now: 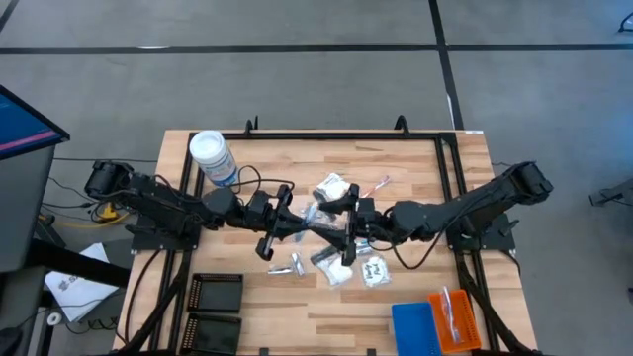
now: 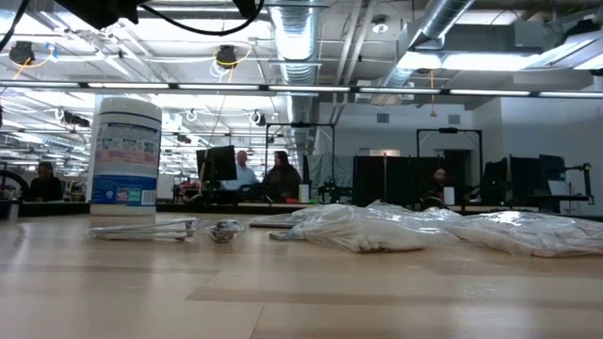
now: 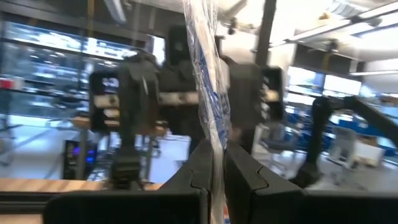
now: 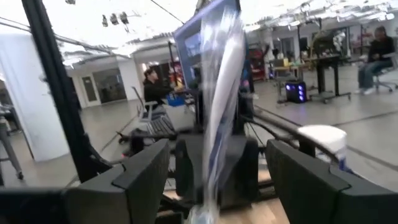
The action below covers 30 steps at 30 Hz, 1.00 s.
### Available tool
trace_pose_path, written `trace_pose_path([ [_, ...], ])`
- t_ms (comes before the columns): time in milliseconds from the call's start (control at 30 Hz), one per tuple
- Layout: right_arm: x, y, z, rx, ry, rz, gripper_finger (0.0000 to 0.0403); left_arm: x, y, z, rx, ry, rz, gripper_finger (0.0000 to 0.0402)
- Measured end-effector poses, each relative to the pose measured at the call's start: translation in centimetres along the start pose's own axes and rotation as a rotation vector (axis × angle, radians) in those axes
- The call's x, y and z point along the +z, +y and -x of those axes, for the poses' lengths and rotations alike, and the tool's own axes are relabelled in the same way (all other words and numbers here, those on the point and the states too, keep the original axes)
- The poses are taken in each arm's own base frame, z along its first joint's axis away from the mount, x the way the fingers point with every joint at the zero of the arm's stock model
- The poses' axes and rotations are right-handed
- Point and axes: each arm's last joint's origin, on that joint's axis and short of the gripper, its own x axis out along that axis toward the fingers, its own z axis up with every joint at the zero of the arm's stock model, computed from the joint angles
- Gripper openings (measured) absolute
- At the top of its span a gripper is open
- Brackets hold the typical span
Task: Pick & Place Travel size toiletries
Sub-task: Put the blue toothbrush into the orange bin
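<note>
A clear-wrapped blue toothbrush (image 3: 208, 81) rises from my left gripper (image 3: 214, 180), which is shut on it above the middle of the table (image 1: 294, 225). My right gripper (image 4: 227, 186) faces it from the right (image 1: 348, 225). It is open, with one finger on each side of the toothbrush (image 4: 221, 106), touching nothing. More toiletries lie flat on the wood below: white sachets (image 1: 332, 188) (image 1: 336, 273) (image 2: 377, 226), silvery pieces (image 1: 285, 267) (image 2: 151, 229) and a red-pink toothbrush (image 1: 378, 184). My left gripper pinches the wrapped toothbrush near its lower end (image 3: 214, 148) between its two fingers. The fingers come nearly level from the table's left. The toothbrush stands up and forward out of them, lifted clear of the table.
A big white-lidded jar (image 1: 213, 158) (image 2: 127, 155) stands at the far left. Two black trays (image 1: 215, 307) sit at the near left edge. A blue tray (image 1: 415, 326) and an orange tray (image 1: 455, 316) sit at the near right. People sit in the room beyond.
</note>
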Motion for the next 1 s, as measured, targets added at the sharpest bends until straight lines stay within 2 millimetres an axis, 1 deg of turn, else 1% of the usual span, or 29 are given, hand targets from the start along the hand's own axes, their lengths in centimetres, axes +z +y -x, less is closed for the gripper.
trace_pose_path([
  [100, 0.1, -0.3, -0.1, -0.01, -0.005, -0.006, 0.026, 0.6, 0.5, -0.2, 0.007, -0.022, -0.004, 0.0008],
  [500, 0.3, -1.8, -0.7, -0.061, -0.019, -0.01, 0.0259, 0.0, 0.6, -0.2, -0.012, 0.034, -0.001, 0.0008],
  [600, 0.3, -1.7, -0.7, -0.056, -0.017, -0.024, 0.0243, 0.1, 1.0, -0.1, 0.002, 0.032, -0.003, 0.0008],
  [667, 0.2, -1.7, -0.7, -0.057, -0.008, -0.028, 0.0219, 0.1, 1.3, -0.1, 0.012, 0.031, -0.004, 0.0008],
  [733, 0.2, -1.8, -0.7, -0.058, -0.006, -0.028, 0.0183, 0.1, 1.4, -0.1, 0.016, 0.03, -0.005, 0.0008],
  [800, 0.2, -1.8, -0.7, -0.06, -0.005, -0.027, 0.0137, 0.1, 1.4, -0.1, 0.022, 0.029, -0.005, 0.0008],
  [933, 0.1, -2.1, -0.8, -0.065, 0.007, 0.004, 0.0029, 0.1, 1.4, -0.1, 0.015, 0.034, -0.005, 0.0013],
  [967, 0.1, -2.1, -0.8, -0.064, 0.008, 0.012, 0.0018, 0.1, 1.4, -0.1, 0.014, 0.034, -0.005, 0.0018],
  [1000, 0.1, -2.1, -0.8, -0.067, 0.007, 0.015, 0.0016, 0.1, 1.4, -0.1, 0.013, 0.033, -0.005, 0.0024],
])
